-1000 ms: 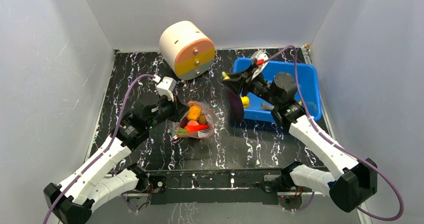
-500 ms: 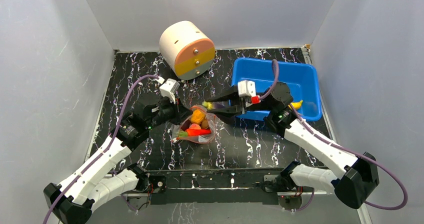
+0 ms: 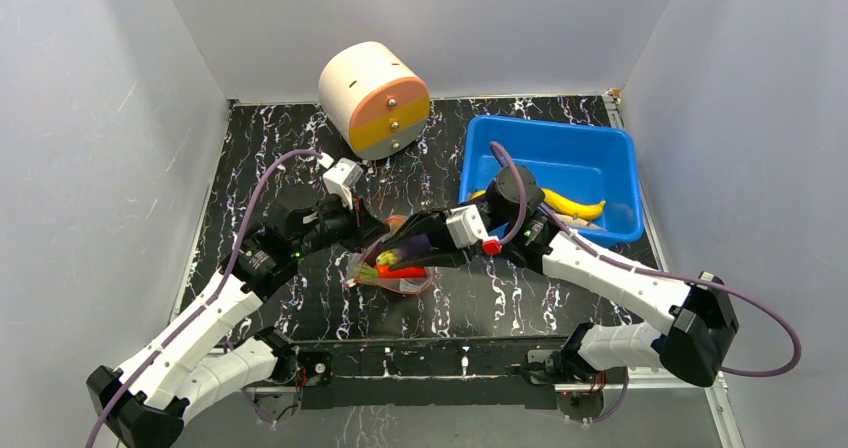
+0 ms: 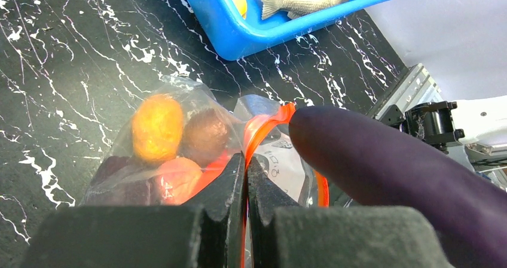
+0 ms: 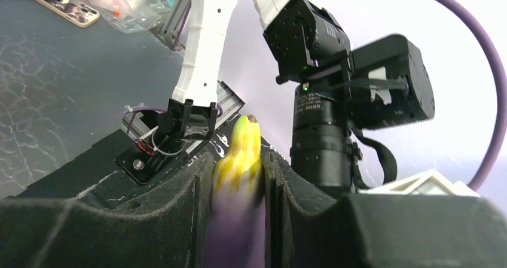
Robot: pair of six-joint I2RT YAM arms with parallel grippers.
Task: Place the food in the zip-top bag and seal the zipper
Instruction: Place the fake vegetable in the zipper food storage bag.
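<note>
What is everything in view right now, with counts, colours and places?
zip-top bag: one, clear, table centre, mouth open
zipper: one, red-orange, along bag mouth
orange piece: one, in bag
brown piece: one, in bag
carrot: one, orange, in bag
eggplant: one, purple, tip at bag mouth
bin: one, blue, far right
banana: one, yellow, in bin
fish: one, grey, in bin
round piece: one, yellow, in bin
cylinder: one, cream-and-orange, far centre
table: one, black marbled
left end effector: shut on zipper
right end effector: shut on eggplant
</note>
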